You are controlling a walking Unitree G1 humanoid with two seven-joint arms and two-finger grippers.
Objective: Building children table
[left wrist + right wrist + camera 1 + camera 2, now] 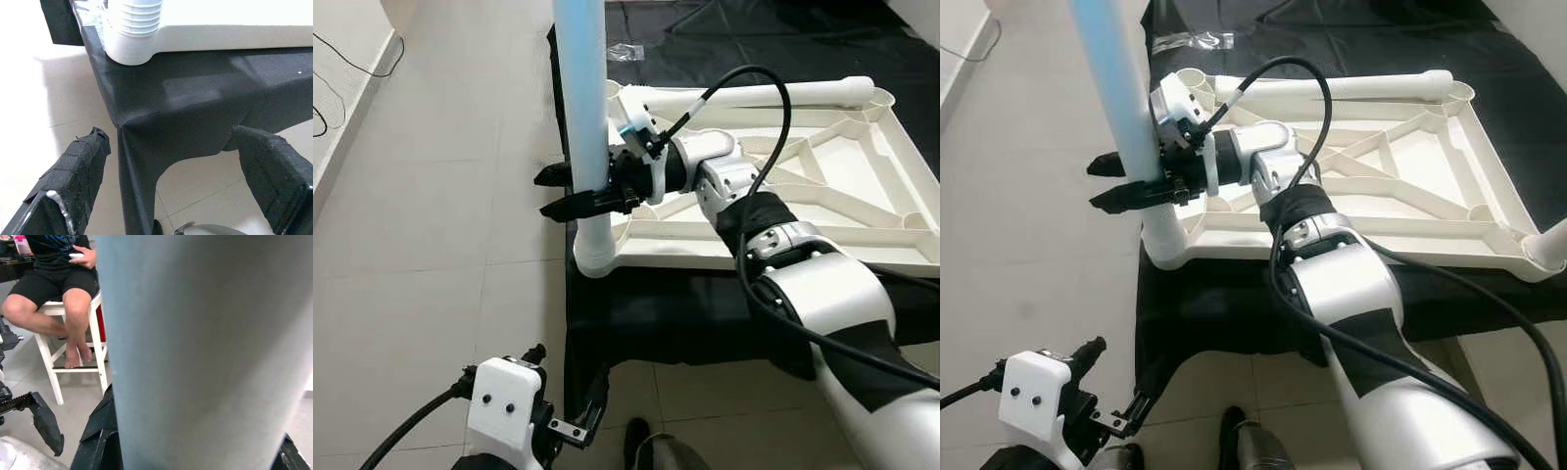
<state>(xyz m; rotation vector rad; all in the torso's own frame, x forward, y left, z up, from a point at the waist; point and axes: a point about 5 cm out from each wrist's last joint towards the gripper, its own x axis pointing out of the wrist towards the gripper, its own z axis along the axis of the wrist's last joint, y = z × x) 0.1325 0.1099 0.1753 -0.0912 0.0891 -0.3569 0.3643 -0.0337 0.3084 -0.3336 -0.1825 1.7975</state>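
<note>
1 tabletop (862,245) | 3 legs | right gripper (570,193) fingers pinching upright leg (582,108) | left gripper (171,191) fingers spread

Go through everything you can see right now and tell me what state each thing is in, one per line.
light blue leg: upright, standing in the corner socket, gripped
corner socket: holding the blue leg
tabletop: upside down on the black cloth
white leg: lying across the far edge
other white leg: at the near right corner of the tabletop
right gripper: closed around the blue leg
left gripper: open, low beside the cloth
</note>
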